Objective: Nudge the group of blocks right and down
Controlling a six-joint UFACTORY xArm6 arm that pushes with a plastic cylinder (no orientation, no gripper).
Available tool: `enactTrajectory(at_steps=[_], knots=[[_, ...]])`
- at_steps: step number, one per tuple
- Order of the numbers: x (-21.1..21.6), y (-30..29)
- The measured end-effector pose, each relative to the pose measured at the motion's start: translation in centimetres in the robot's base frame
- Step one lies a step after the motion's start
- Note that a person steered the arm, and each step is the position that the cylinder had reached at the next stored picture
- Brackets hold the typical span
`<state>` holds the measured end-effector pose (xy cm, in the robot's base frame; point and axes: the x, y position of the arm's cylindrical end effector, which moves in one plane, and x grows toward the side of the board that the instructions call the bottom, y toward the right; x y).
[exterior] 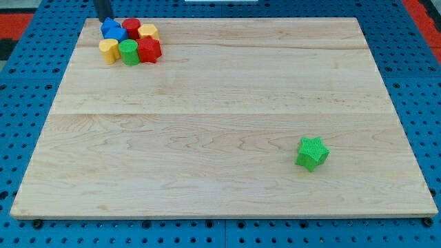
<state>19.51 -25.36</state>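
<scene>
A tight group of blocks sits at the board's top left corner. It holds two blue blocks (112,29), a red cylinder (131,27), a yellow block (148,32), a second yellow block (108,50), a green cylinder (129,52) and a red block (149,49). My dark rod comes down from the view's top edge. My tip (103,18) is just above and left of the upper blue block, at or very near its top edge. A green star block (312,153) lies alone at the lower right.
The wooden board (220,124) lies on a blue perforated table (21,83). The group sits close to the board's top edge and left edge.
</scene>
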Motion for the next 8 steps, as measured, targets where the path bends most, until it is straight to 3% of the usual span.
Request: enactTrajectory(at_steps=[1,3,8], knots=[[1.2,-2.0],[1.7,6.3],[3.8,8.1]])
